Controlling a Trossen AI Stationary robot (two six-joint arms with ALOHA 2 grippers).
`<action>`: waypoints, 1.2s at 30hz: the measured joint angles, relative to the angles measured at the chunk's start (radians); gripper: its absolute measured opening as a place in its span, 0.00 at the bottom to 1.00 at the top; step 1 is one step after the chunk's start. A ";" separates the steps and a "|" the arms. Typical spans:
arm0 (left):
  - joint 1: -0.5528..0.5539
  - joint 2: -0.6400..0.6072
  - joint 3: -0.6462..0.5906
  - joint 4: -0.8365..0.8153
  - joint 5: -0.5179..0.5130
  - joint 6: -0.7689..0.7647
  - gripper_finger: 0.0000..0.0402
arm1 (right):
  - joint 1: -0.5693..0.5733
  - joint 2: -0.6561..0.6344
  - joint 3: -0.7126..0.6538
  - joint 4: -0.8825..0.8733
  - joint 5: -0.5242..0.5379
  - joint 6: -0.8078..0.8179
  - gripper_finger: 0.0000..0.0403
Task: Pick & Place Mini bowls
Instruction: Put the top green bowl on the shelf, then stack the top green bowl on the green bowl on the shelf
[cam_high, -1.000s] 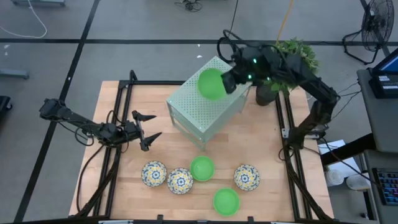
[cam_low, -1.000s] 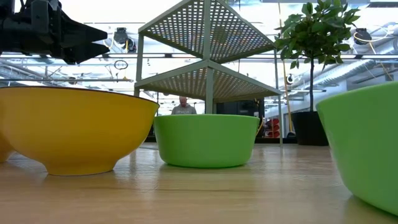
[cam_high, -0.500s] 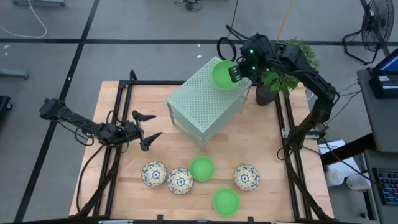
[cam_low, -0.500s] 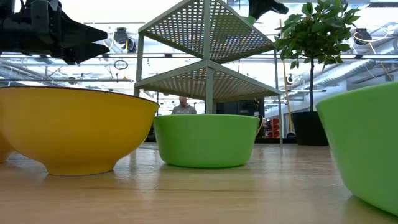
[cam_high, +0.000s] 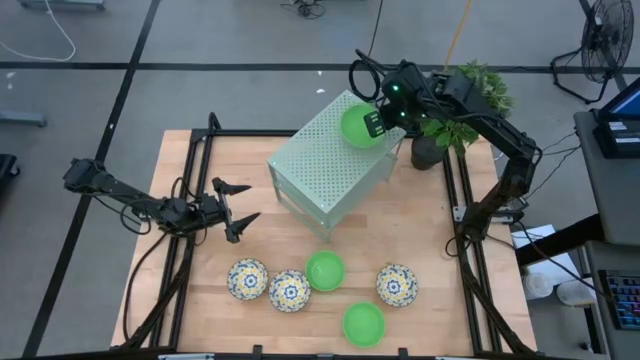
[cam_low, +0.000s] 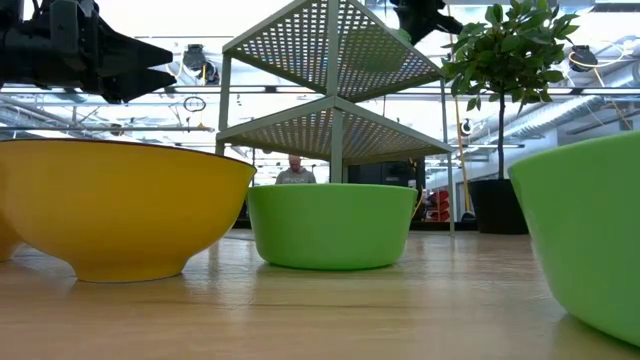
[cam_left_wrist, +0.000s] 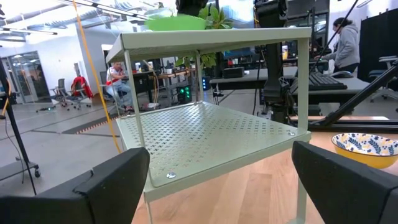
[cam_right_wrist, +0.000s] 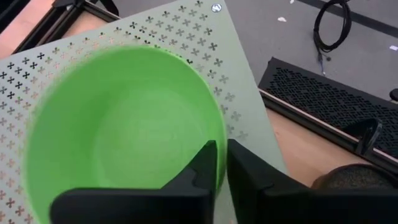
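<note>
perforated box (cam_high: 330, 165) mid-table, bare wood (cam_high: 420, 220) beside

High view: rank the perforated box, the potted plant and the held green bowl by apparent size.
1. Perforated box, clearly largest.
2. Potted plant.
3. Green bowl pinched by the right gripper; raised toward the camera, so it looks slightly larger than it is.

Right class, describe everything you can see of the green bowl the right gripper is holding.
The green bowl is plain bright green, round, smooth and glossy like plastic, and empty. It sits upright over the far corner of the perforated box, on or just above its top. The right gripper is shut on its rim, one finger inside, one outside. Nothing else touches it.
</note>
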 joint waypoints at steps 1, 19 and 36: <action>0.000 0.000 0.000 0.000 0.000 0.000 0.99 | 0.000 0.000 0.000 0.000 0.000 0.000 0.10; 0.000 0.000 0.000 0.000 0.000 0.000 0.99 | 0.052 -0.155 0.000 0.315 -0.096 -0.189 0.37; 0.000 0.000 0.000 0.000 0.000 0.000 0.99 | 0.817 -0.398 -0.728 0.901 -0.239 -0.533 0.35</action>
